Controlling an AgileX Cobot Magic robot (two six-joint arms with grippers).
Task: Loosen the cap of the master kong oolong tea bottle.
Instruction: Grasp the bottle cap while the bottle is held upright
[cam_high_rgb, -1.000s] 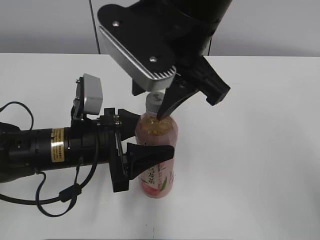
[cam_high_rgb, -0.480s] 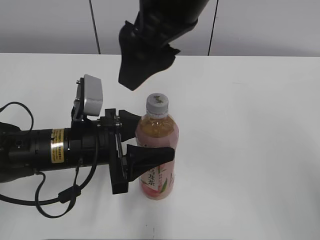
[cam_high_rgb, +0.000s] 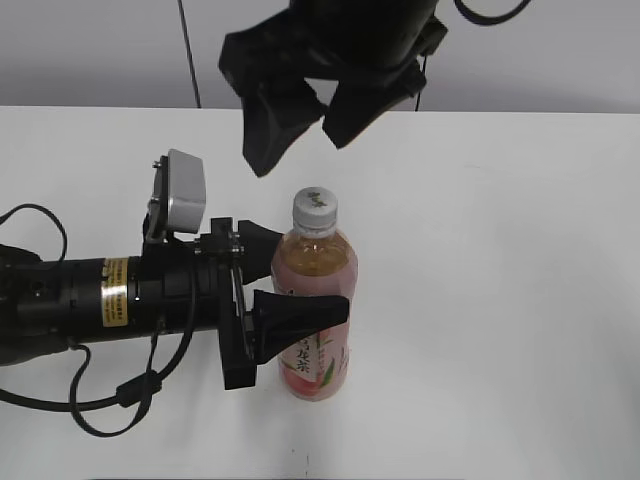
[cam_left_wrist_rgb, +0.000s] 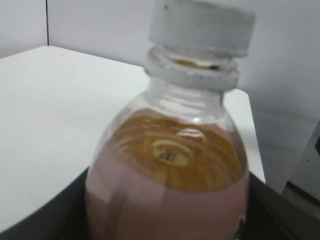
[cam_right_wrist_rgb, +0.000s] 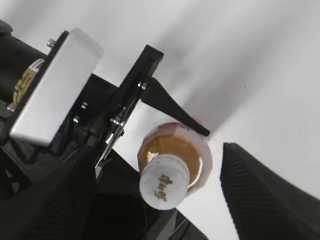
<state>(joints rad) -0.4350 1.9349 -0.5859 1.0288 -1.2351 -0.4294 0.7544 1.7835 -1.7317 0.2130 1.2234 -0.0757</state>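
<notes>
The master kong oolong tea bottle (cam_high_rgb: 314, 300) stands upright on the white table, pink-and-white label facing forward. Its white cap (cam_high_rgb: 314, 208) with a small dark logo sits on the neck. My left gripper (cam_high_rgb: 275, 280) is shut on the bottle's body from the left; the left wrist view shows the bottle (cam_left_wrist_rgb: 167, 190) and cap (cam_left_wrist_rgb: 200, 25) close up between the black fingers. My right gripper (cam_high_rgb: 300, 125) hangs open and empty above the cap, not touching it. In the right wrist view the cap (cam_right_wrist_rgb: 164, 181) lies between the spread fingers of the right gripper (cam_right_wrist_rgb: 160, 195).
The white table (cam_high_rgb: 500, 300) spreads to the right of the bottle. The left arm's black body and cables (cam_high_rgb: 90, 310) lie across the table's left side. A grey wall stands behind the table.
My right gripper has let go of the cap, lifted off it and opened. The bottle and the left gripper have not moved.
</notes>
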